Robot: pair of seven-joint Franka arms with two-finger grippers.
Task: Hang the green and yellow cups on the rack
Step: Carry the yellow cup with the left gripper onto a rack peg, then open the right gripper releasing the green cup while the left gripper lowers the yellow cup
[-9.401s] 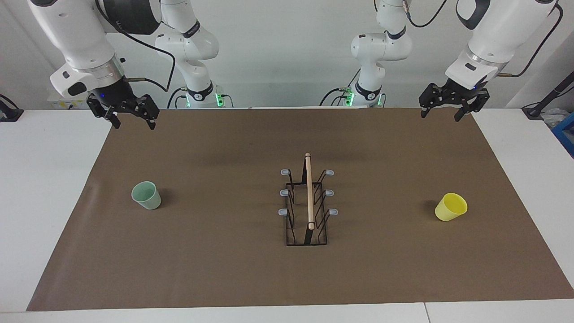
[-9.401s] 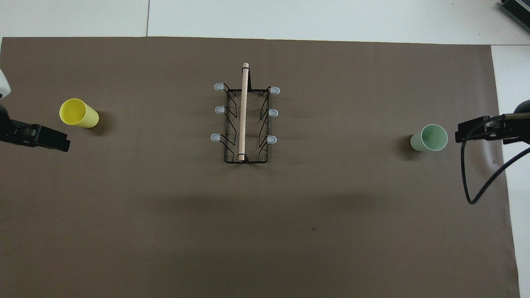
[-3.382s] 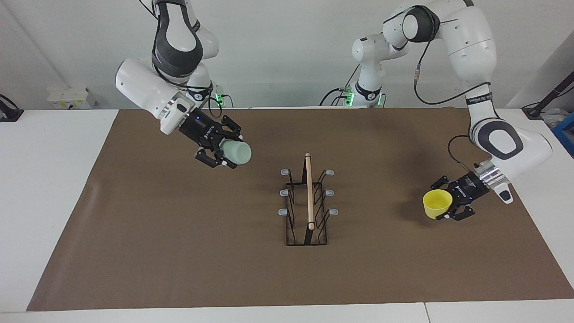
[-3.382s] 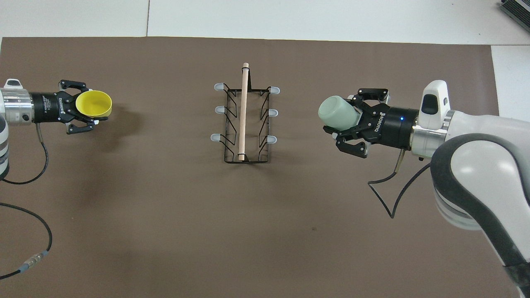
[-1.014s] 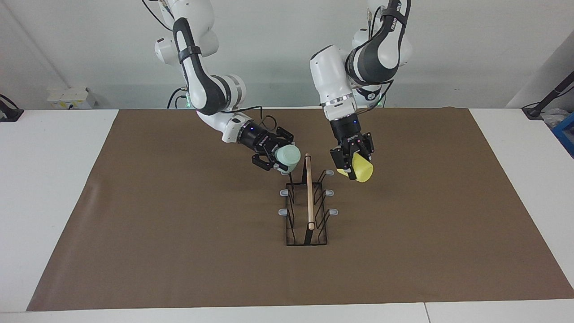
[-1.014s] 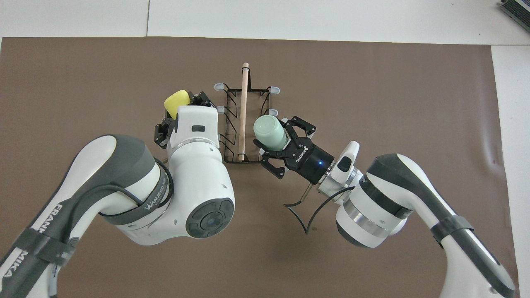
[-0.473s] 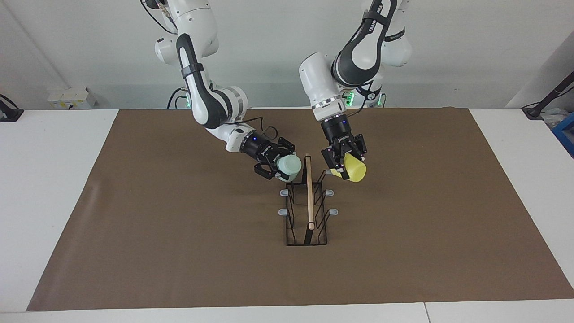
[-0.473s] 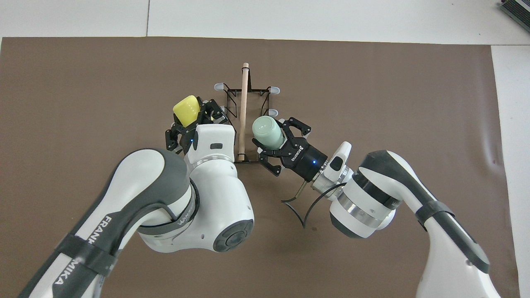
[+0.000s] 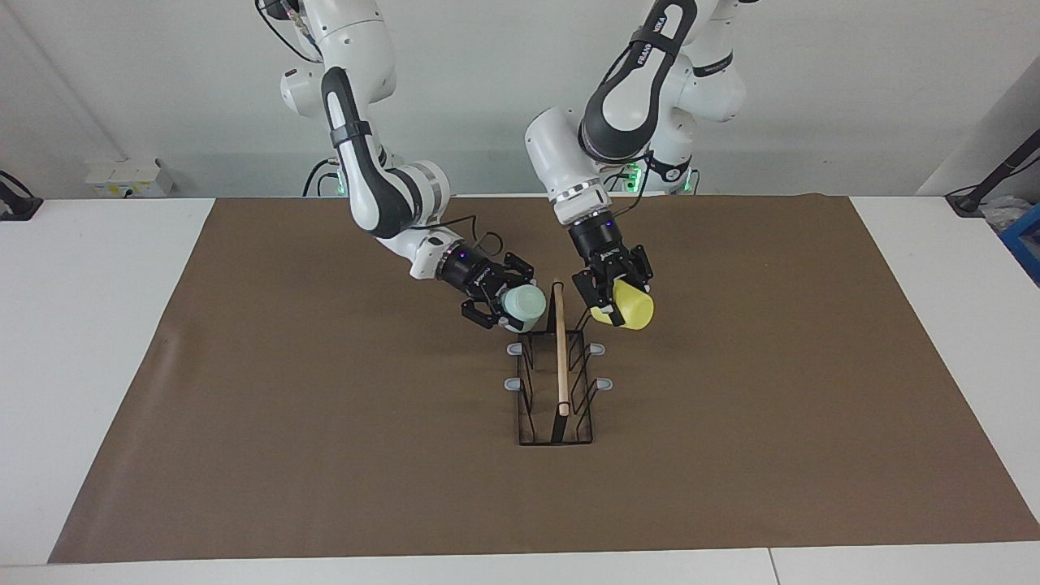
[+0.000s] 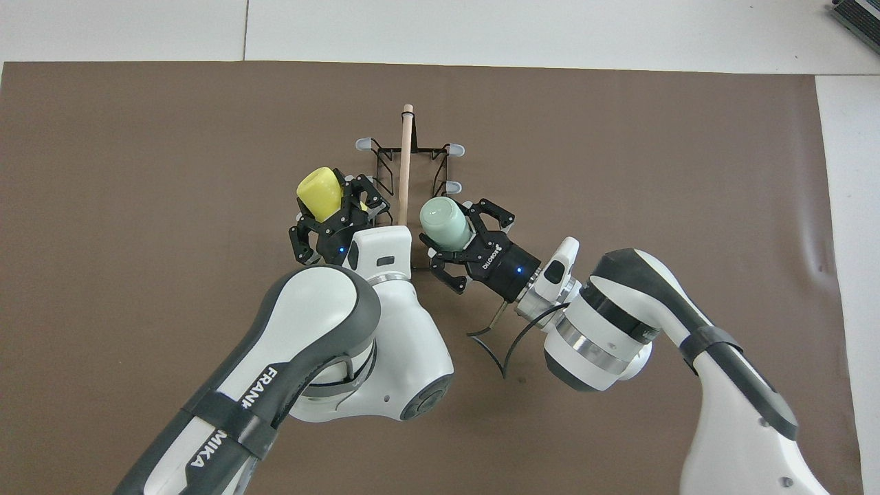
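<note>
The black wire rack with a wooden rod stands mid-table; it also shows in the overhead view. My left gripper is shut on the yellow cup, tilted bottom-up over the rack's prong nearest the robots on the left arm's side. In the overhead view, the left gripper and yellow cup show too. My right gripper is shut on the green cup, tilted over the nearest prong on the right arm's side. The overhead view shows the right gripper and green cup. Both nearest prongs are hidden.
A brown mat covers most of the white table. The rack's other grey-tipped prongs are bare. A blue box sits off the table at the left arm's end.
Both arms picked the cups up from the table's ends and carried them to the rack. In the last second both cups moved slightly closer to the rack's nearest prongs.
</note>
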